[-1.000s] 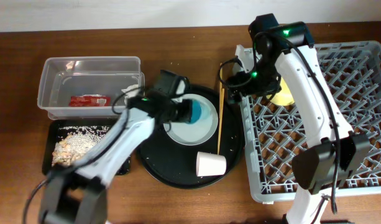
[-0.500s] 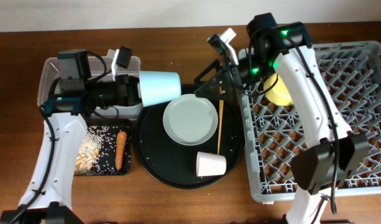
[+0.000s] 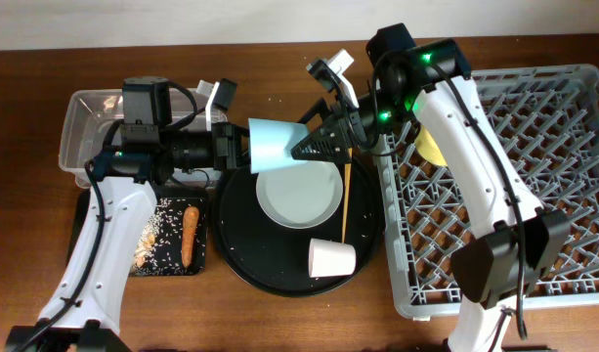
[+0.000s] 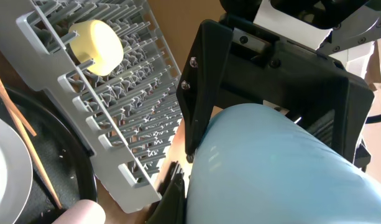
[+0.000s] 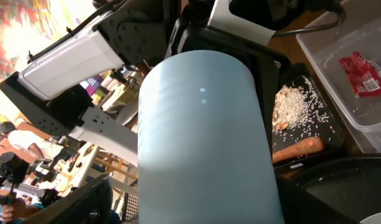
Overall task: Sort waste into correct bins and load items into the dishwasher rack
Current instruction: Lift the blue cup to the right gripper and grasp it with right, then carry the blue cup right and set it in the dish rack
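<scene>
Starting right at the left side of the round black tray [image 3: 248, 256], you have the clear tub [image 3: 84, 147] to its left rear, with the red snack wrapper [image 5: 361, 71] inside. The shallow black tray [image 3: 172, 267] sits to its left front, carrying the carrot [image 3: 190, 238] and rice scraps [image 3: 146, 244].

Above the round tray's left rear rim, your left end effector [image 3: 235, 147] is clenched on one end of the light blue cup [image 3: 273, 145]. The cup hangs on its side in the air, clear of the surface. Over the tray's rear edge, your right end effector [image 3: 314, 145] is released, its fingers spread wide around the cup's free end. You cannot tell whether the pads touch its wall.

On the tray lie the plate [image 3: 299, 191], the pale pink cup [image 3: 331, 259] on its side, and the chopsticks [image 3: 345, 200] along the right. Right of the tray stands the dishwasher rack [image 3: 534, 196], with the yellow bowl [image 3: 431, 147] in it.

The blue cup looks light, stiff and smooth, and its tapered wall may well slide in the fingers. Take it squarely across the wall, a little in from the free end, with moderate pressure. Let the left go only once the right has it.
</scene>
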You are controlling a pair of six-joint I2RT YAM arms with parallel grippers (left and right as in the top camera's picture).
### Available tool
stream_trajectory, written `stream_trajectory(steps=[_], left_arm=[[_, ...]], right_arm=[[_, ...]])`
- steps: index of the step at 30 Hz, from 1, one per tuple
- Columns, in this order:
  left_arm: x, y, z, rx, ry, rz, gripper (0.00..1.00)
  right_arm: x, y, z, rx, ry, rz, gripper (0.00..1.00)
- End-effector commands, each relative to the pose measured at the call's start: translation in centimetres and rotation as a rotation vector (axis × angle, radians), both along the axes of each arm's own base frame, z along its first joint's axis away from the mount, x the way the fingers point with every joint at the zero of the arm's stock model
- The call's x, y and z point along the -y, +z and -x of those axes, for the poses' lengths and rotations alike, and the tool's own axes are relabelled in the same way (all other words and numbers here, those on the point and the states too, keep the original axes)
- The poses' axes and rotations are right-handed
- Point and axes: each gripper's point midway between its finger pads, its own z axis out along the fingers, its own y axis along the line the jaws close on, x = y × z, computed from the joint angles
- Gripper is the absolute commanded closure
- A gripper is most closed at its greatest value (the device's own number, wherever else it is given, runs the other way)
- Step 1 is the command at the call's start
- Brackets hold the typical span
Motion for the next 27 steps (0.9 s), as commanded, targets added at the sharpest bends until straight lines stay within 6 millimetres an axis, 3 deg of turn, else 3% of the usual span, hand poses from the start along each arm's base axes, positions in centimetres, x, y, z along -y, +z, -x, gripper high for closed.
stream_trajectory(steps=[1, 3, 6, 12, 15, 17, 20, 22, 24, 27], left_arm=[[-0.1, 0.0, -0.5, 0.032, 0.026, -0.028, 1.0], [-0.1, 0.0, -0.5, 0.032, 0.026, -0.028, 1.0], [-0.1, 0.0, -0.5, 0.032, 0.026, -0.028, 1.0], [-0.1, 0.0, -0.5, 0.032, 0.026, -0.028, 1.0], [-0.1, 0.0, -0.5, 0.032, 0.026, -0.028, 1.0], [-0.1, 0.0, -0.5, 0.032, 0.026, -0.028, 1.0], [-0.2, -0.4, -0.7, 0.021, 0.041, -0.045, 0.83], [-0.5, -1.4, -0.9, 0.029, 0.066, -0.09, 0.62], [-1.0, -2.5, -1.7, 0.02, 0.124, -0.156, 0.49], [-1.7, -3.6, -2.8, 0.024, 0.189, -0.227, 0.38]], right_arm=[[-0.4, 0.5, 0.7, -0.002, 0.019, -0.026, 0.15], [-1.2, 0.2, 1.3, 0.007, 0.043, -0.008, 0.16], [-1.2, 0.2, 1.2, 0.016, 0.043, -0.012, 0.35], [-1.5, 0.2, 1.6, 0.014, 0.055, -0.011, 0.25], [-2.0, 0.2, 2.0, 0.015, 0.069, -0.011, 0.39], [-1.9, 0.2, 2.0, 0.016, 0.068, -0.011, 0.42], [-1.7, 0.2, 1.7, 0.02, 0.06, -0.012, 0.48], [-1.6, 0.2, 1.6, 0.02, 0.056, -0.012, 0.49], [-1.2, 0.1, 1.1, 0.02, 0.041, -0.01, 0.49], [-0.1, -1.4, 0.2, 0.013, -0.001, 0.087, 0.49]])
